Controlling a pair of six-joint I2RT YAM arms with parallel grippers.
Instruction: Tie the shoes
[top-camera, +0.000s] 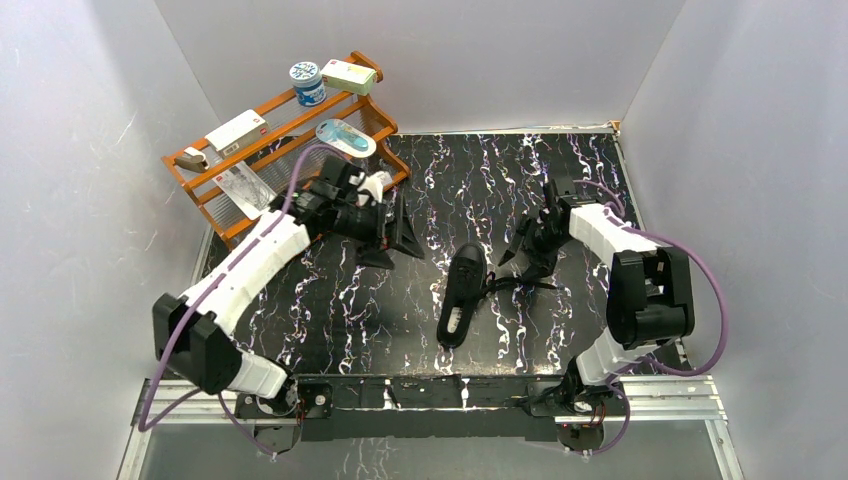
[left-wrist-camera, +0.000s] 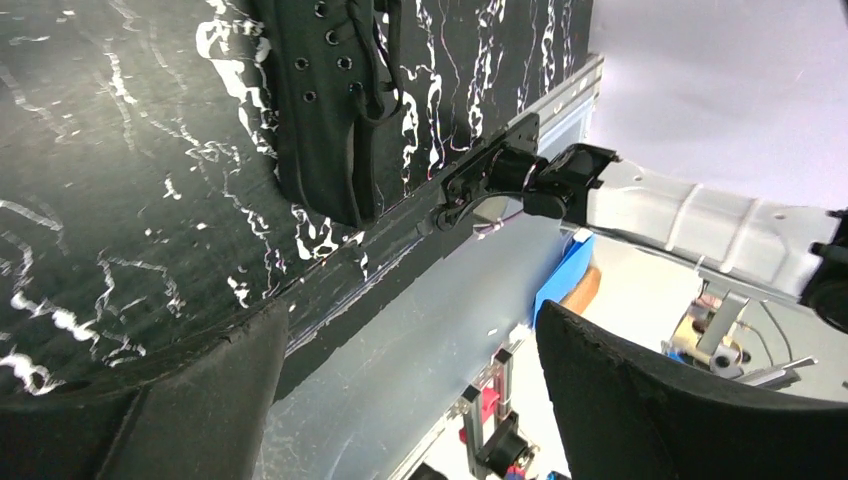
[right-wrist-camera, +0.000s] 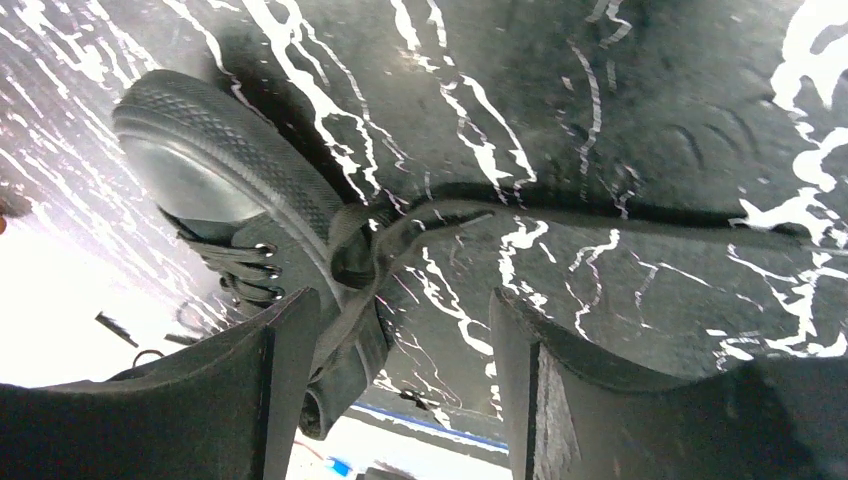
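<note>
sneaker in all views, rack only overhead

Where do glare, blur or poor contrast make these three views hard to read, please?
Top external: even light, but the black sneaker nearly melts into the dark marbled table. Left wrist: the near fingers are soft dark masses; the background past the table edge is bright. Right wrist: the lower left corner is blown out white, and the toe cap shines.
</note>
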